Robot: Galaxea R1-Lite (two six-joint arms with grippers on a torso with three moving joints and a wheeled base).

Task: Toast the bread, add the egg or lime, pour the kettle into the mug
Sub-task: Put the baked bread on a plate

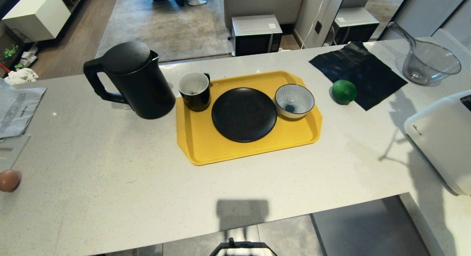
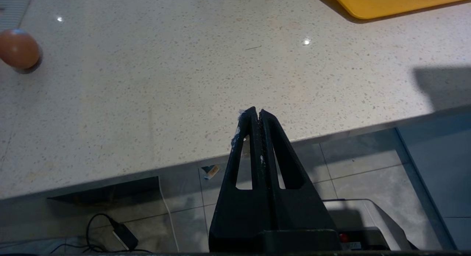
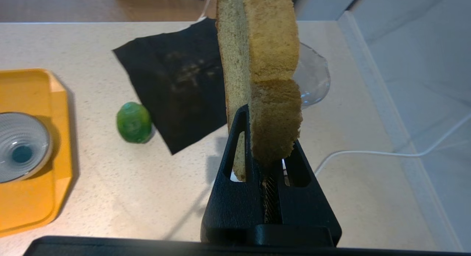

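Pale green bread stands pinched in the right gripper at frame centre. Lower centre, the left gripper hangs closed, empty, beyond the counter edge.

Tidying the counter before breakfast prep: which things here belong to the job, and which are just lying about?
For the job:
bread, in right hand
toaster
egg
lime
kettle
mug

Lying about:
black cloth
clear jug
papers

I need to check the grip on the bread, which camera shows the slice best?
The right wrist view: the bread stands on edge, pinched in the right gripper above the counter. The head and left wrist views do not show it.
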